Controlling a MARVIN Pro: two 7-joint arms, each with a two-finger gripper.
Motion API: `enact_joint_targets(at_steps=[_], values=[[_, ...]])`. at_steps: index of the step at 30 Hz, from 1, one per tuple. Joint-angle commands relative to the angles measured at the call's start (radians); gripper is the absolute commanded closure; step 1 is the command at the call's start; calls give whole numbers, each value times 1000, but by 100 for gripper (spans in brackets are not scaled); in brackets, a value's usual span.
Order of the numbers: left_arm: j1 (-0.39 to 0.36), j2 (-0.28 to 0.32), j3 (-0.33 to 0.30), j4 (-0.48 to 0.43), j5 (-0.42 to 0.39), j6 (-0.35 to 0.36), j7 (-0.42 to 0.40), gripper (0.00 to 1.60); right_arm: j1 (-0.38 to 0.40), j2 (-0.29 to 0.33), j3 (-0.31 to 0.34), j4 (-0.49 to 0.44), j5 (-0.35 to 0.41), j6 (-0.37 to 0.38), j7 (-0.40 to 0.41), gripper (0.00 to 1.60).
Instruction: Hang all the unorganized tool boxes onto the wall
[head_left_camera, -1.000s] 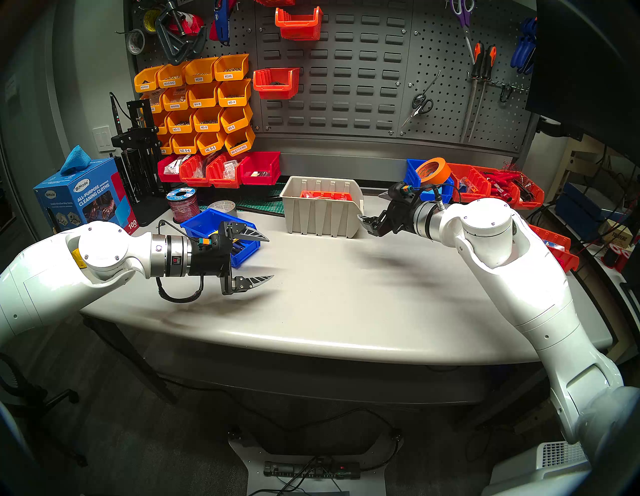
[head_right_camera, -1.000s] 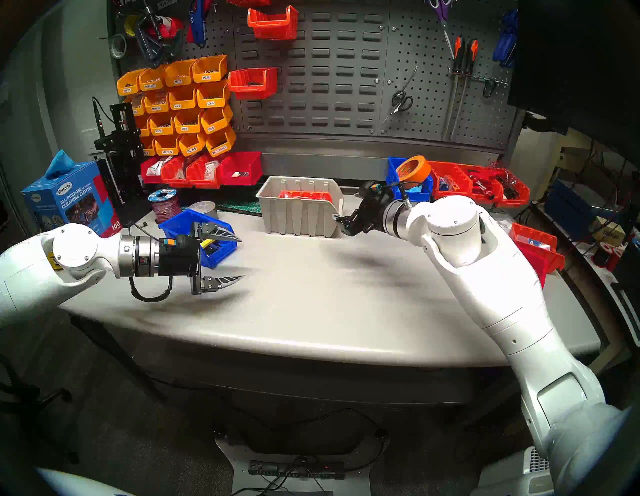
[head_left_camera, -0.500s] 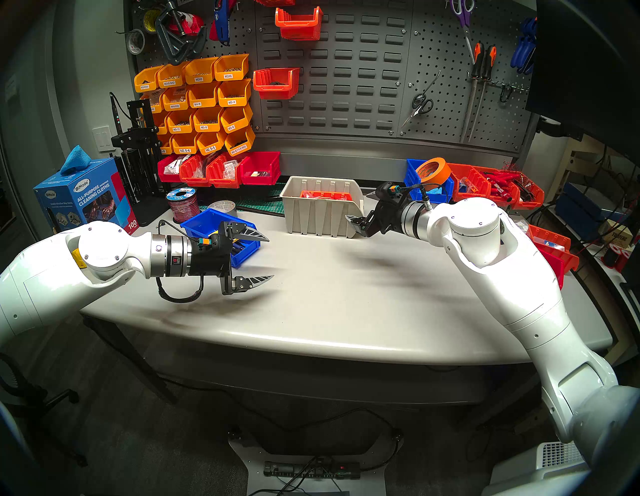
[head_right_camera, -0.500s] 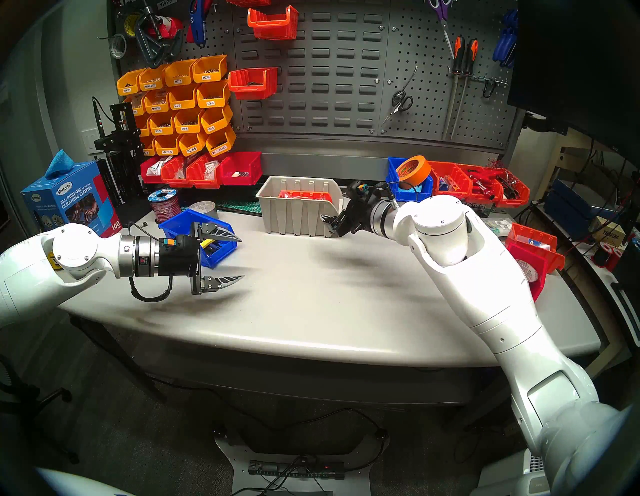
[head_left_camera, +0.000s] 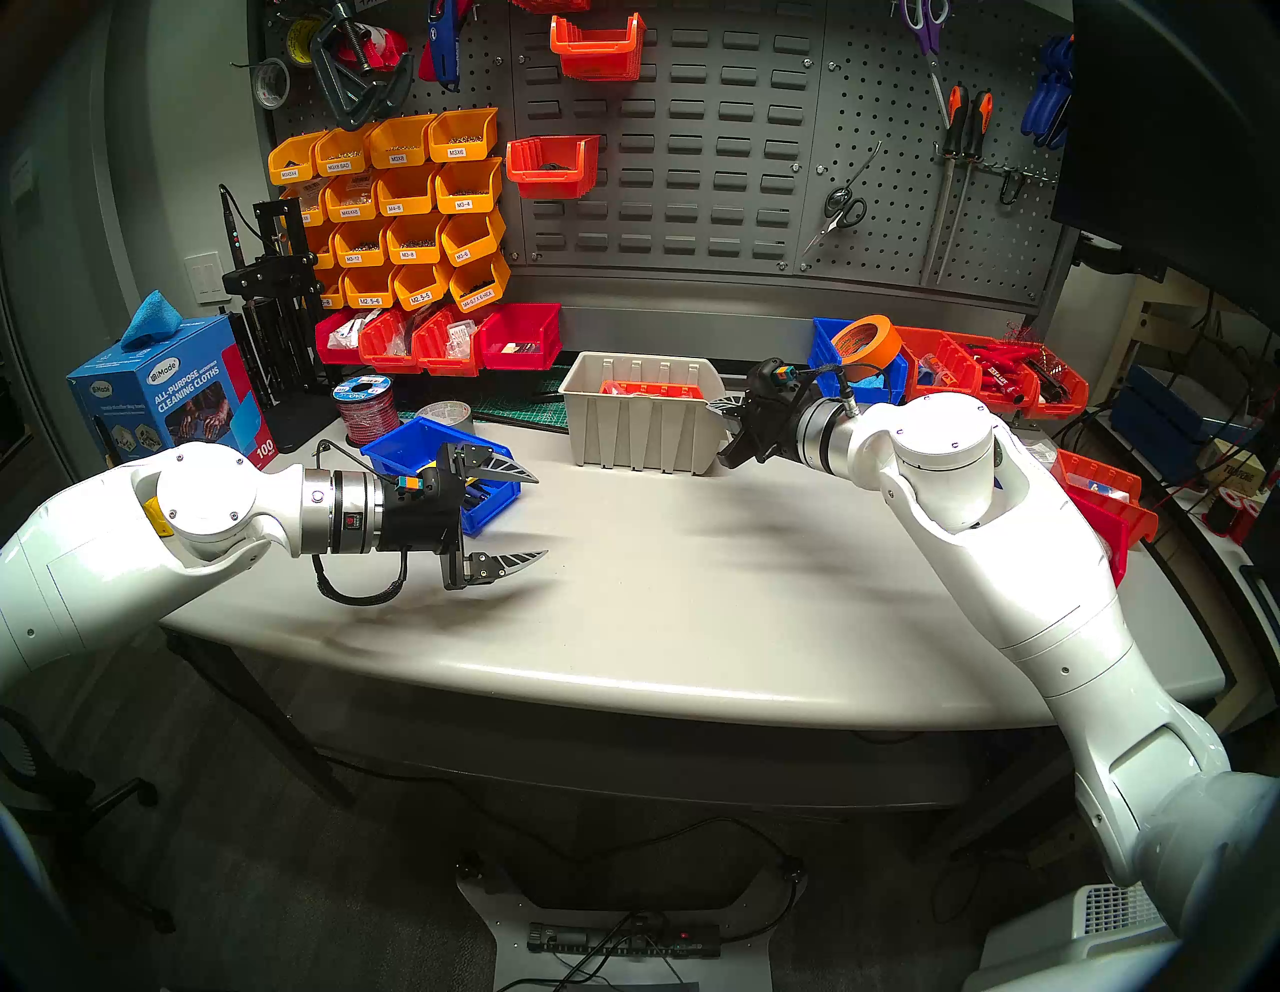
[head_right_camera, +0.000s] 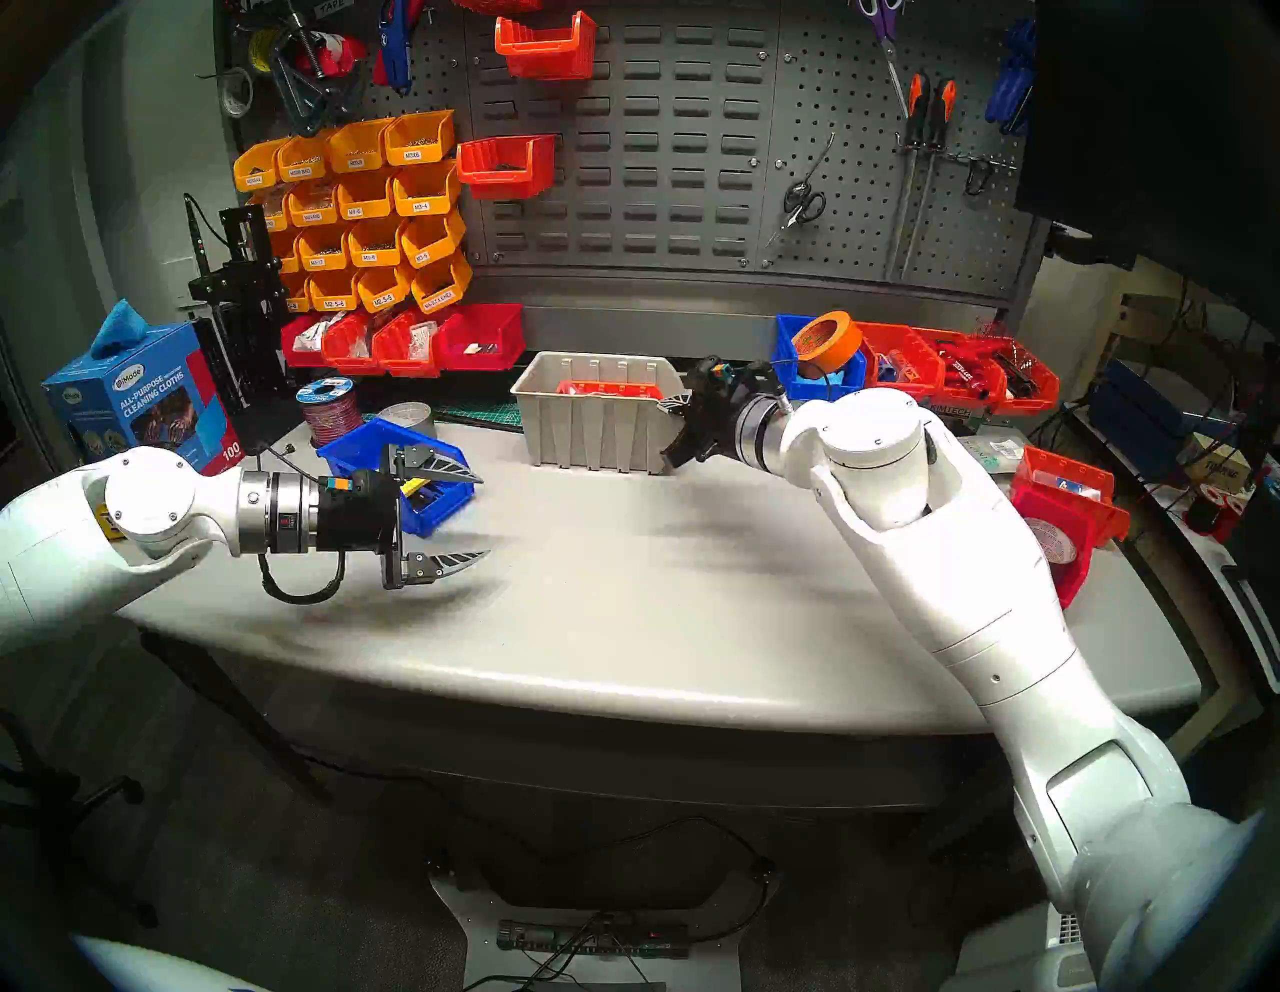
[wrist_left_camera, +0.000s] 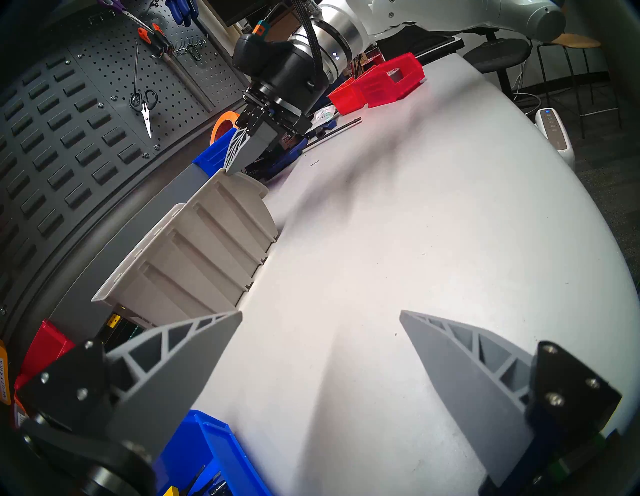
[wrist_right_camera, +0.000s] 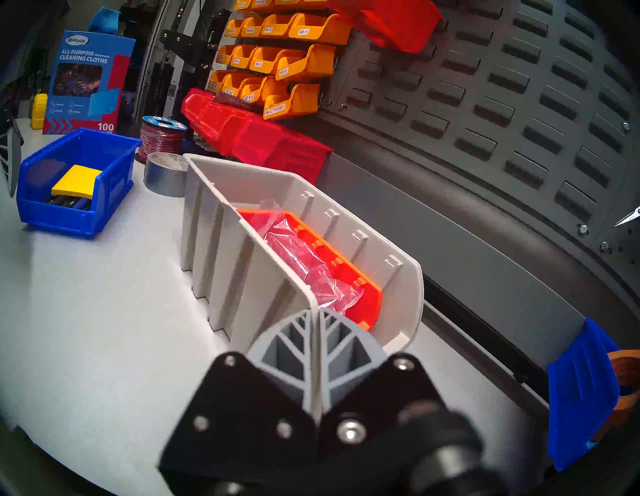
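Note:
The beige tool box (head_left_camera: 637, 422) (head_right_camera: 596, 422) (wrist_left_camera: 194, 263) stands on the table in front of the wall (head_left_camera: 692, 138) (wrist_right_camera: 519, 104), with an orange-red insert and a plastic bag inside. My right gripper (head_left_camera: 720, 409) (head_right_camera: 675, 404) (wrist_left_camera: 237, 152) (wrist_right_camera: 313, 322) is shut on the thin side wall at its right end. One blue tool box (head_left_camera: 415, 443) (wrist_right_camera: 76, 180) sits at the left, holding a yellow pad. Just in front of it my left gripper (head_left_camera: 540, 516) (wrist_left_camera: 320, 313) hovers open and empty. Another blue tool box (head_left_camera: 828, 346) (wrist_right_camera: 581, 391) stands at the back right.
An orange tape roll (head_left_camera: 866, 343) rests in the right blue box. Red bin rows (head_left_camera: 443, 339) (head_left_camera: 990, 374) line the back. A wire spool (head_left_camera: 367, 409) and a grey tape roll (head_left_camera: 447, 413) stand behind the left blue box. Three orange-red bins (head_left_camera: 596, 45) (head_left_camera: 550, 166) hang on the wall.
My right gripper has moved left to the beige box's right end and shut on its side wall. The left arm has stayed still.

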Motion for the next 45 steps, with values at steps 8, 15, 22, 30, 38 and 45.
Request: enact_joint_targets(at_steps=[8,15,22,30,38,45], values=[[-11,1,-9,-2,-1,0,0,0,-81,18,54,-76,24,28,-48,160],[-11,1,-9,-2,-1,0,0,0,-121,27,88,-110,43,50,-81,160],[-11,1,-9,-2,-1,0,0,0,-169,50,125,-155,60,70,-106,160],[-11,1,-9,-2,-1,0,0,0,-243,74,159,-241,88,103,-120,160],[-10,1,-9,-2,-1,0,0,0,-313,84,160,-350,113,137,-124,160],[-10,1,-9,-2,-1,0,0,0,-367,88,160,-443,138,174,-131,160]])
